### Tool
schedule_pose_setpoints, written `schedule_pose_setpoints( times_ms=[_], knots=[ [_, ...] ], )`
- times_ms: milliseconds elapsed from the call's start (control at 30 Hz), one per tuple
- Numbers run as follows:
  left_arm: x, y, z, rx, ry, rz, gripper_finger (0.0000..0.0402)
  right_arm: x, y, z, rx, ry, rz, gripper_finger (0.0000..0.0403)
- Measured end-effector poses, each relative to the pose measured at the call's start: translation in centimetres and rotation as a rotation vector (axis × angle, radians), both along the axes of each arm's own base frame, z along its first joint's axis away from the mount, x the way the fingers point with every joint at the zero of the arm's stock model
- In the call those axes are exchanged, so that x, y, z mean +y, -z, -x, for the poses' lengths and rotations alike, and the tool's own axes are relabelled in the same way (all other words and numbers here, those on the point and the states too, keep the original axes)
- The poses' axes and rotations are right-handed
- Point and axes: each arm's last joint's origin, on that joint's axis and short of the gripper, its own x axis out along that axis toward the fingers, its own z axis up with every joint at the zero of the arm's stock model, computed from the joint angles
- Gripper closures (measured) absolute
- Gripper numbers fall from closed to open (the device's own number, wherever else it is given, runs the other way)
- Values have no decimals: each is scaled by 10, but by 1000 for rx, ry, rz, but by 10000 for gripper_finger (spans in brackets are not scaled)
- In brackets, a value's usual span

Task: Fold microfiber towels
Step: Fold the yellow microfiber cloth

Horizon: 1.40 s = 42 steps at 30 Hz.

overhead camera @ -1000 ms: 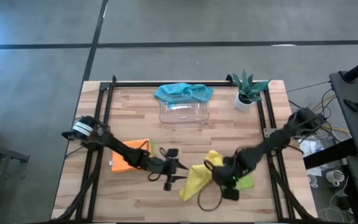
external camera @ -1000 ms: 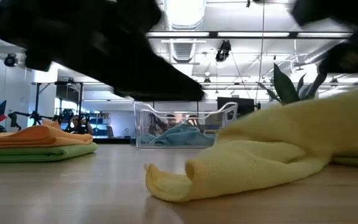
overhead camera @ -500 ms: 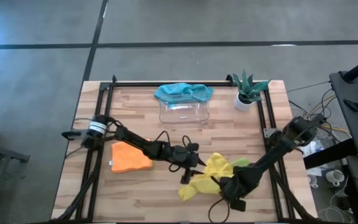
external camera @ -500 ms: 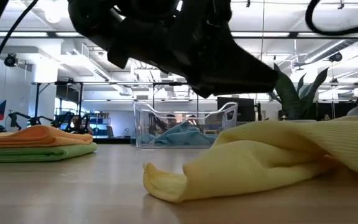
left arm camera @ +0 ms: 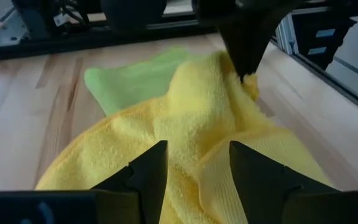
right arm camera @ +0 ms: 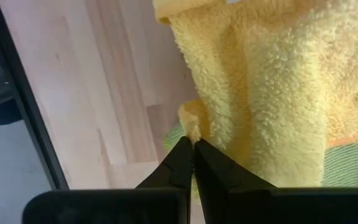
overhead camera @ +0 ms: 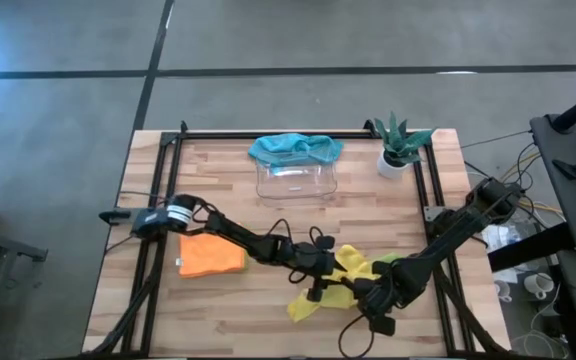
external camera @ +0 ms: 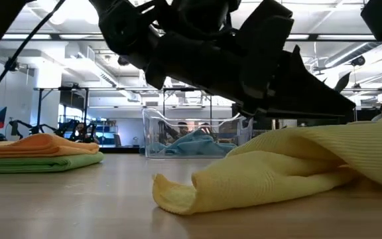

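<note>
Yellow towel (overhead camera: 340,278) pinched at one edge by right hand (right arm camera: 193,146), fingers clamped. Left hand (left arm camera: 191,168), jaws apart and empty, hangs directly over the middle of the towel, bunched low on the worktop (overhead camera: 218,170).

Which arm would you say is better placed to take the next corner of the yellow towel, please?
Probably the left. The left gripper stands open right over the yellow towel, while the right gripper is shut, already pinching an edge of it.
</note>
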Motion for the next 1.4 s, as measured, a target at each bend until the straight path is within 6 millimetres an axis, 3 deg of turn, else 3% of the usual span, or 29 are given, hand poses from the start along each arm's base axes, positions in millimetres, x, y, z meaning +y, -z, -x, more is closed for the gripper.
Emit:
schedule_pose_setpoints(
  times_ms=[433, 600, 700, 833, 933, 1233, 1400],
  knots=[
    [-3, 3, 1, 11, 34, -17, 301, -1, 0, 0, -4, -4, 8, 394],
    [-3, 6, -1, 18, 32, -18, 283, -1, -1, -1, -8, -3, 5, 394],
    [-6, 13, -12, 2, 27, 0, 259, -2, -1, -2, -7, 2, 5, 394],
    [-9, 33, -23, 48, 29, 1, 239, -3, -3, -3, -11, 13, 0, 394],
    [-11, 29, -25, 39, 49, 10, 241, -2, -4, -4, -13, 15, -2, 394],
    [-10, 7, -18, 82, 50, -6, 291, -2, -6, -4, -20, -8, 2, 394],
    [-9, 6, -17, 96, 56, -22, 351, -2, -6, -4, -25, -8, 9, 394]
  ],
)
